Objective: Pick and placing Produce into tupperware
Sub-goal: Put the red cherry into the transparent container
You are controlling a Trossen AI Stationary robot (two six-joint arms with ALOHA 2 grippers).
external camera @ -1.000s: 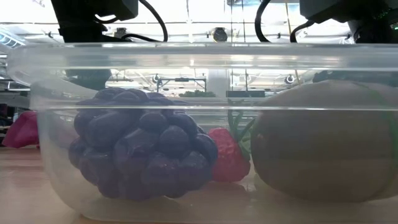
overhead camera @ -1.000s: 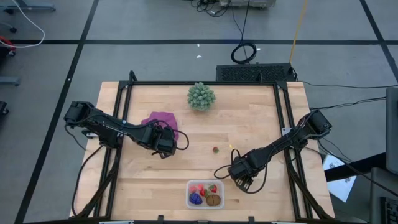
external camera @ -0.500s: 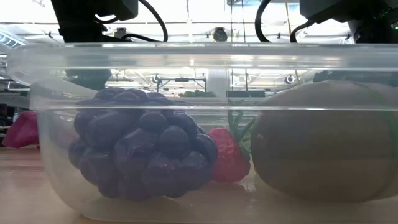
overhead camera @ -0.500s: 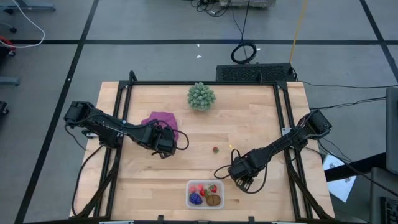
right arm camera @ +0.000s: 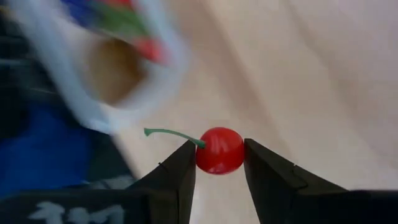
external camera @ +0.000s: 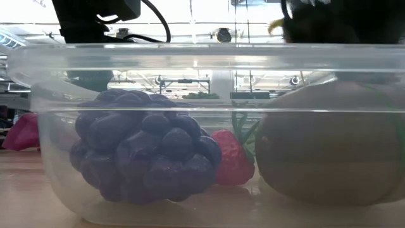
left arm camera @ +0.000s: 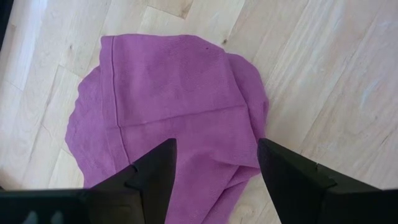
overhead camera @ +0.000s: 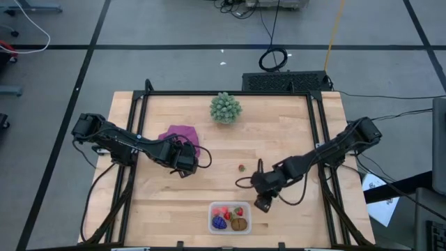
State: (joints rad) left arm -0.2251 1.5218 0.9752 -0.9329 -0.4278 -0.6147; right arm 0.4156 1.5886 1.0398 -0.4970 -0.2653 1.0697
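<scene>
The clear tupperware (overhead camera: 230, 217) stands at the table's near edge and fills the low view (external camera: 190, 54). In it lie the purple grape cluster (external camera: 142, 155), a red strawberry (external camera: 231, 158) and the brown kiwi (external camera: 329, 145). My right gripper (overhead camera: 262, 204) is just right of the tub, shut on a red cherry (right arm camera: 219, 150). One small red berry (overhead camera: 242, 167) lies loose on the wood farther back. My left gripper (overhead camera: 184, 166) waits, open, at the magenta cloth (left arm camera: 174, 93). My right gripper pinches the cherry's round red body (right arm camera: 214, 155) between its two fingertips, one on each side. The green stem (right arm camera: 171, 134) sticks out sideways, free of the fingers. The fingers slant down from the table's far right.
A pale green bushy ball (overhead camera: 226, 107) sits near the far edge. The magenta cloth (overhead camera: 180, 136) lies at the left under my left arm. A black frame rail (overhead camera: 230, 93) borders the tabletop. Bare wood lies between the loose berry and the tub.
My right gripper has swung a little toward the table's left, closer to the tub's right side, with its arm shifting along. The tub and the fruits in it have stayed in place.
</scene>
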